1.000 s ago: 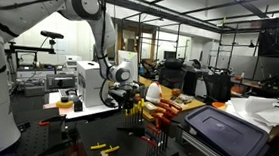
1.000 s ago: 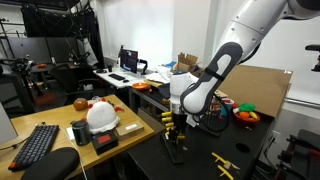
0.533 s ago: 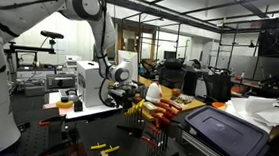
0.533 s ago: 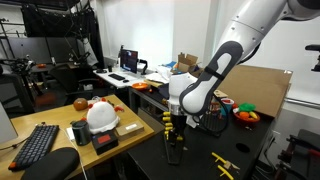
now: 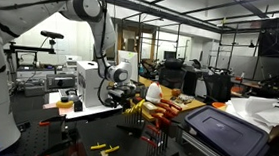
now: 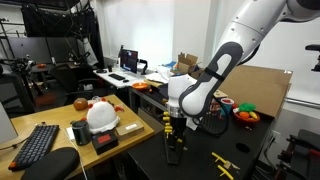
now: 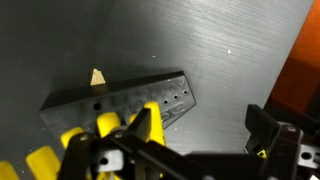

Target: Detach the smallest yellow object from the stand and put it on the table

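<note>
**Cluttered workshop around a black tabletop**

The tabletop (image 6: 195, 168) stands in a brightly lit room. Behind it are a white wall (image 6: 180, 25) and a cardboard sheet (image 6: 262, 90). Beside it lies a keyboard (image 6: 35, 145), and farther off stands a monitor (image 6: 128, 60). In an exterior view, glass partitions (image 5: 173, 41) run beyond the tabletop, and a dark bin (image 5: 225, 135) stands near it.

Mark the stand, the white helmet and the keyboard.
stand (image 7: 130, 93), wrist view, its grey drilled top face.
white helmet (image 6: 102, 115), in an exterior view, its dome.
keyboard (image 6: 38, 146), in an exterior view, its middle keys.
</note>
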